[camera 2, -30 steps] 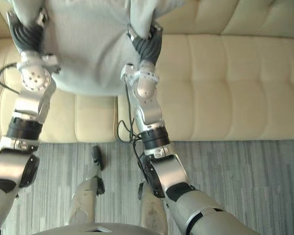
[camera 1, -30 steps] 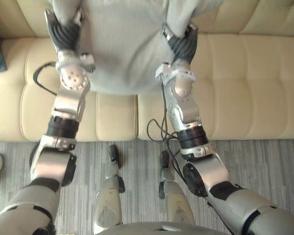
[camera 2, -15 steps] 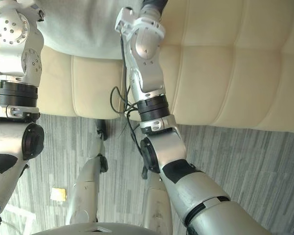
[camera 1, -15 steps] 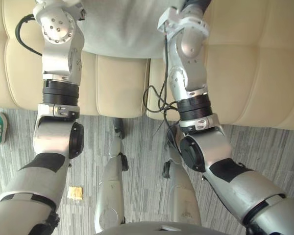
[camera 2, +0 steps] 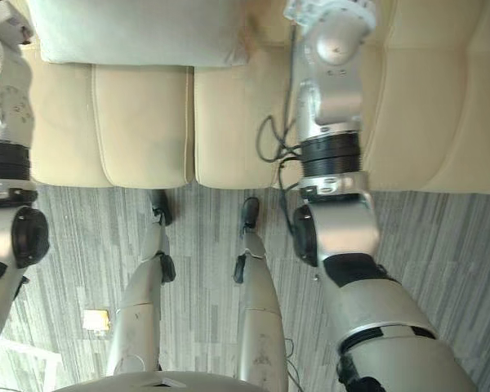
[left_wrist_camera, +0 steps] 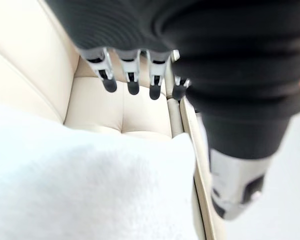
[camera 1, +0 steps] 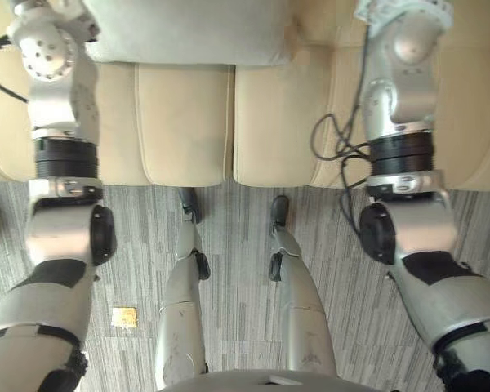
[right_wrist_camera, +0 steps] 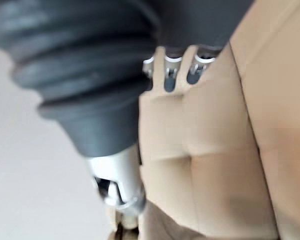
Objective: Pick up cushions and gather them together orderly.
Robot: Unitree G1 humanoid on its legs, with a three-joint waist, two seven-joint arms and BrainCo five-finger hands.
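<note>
Left hand hangs with loose, straight fingers over the cushion, holding nothing. Over on the other side, right hand is likewise slack above bare sofa. A second ago both clutched the cushion's sides; now it lies released on the sofa seat at the eye views' top, left of centre.
</note>
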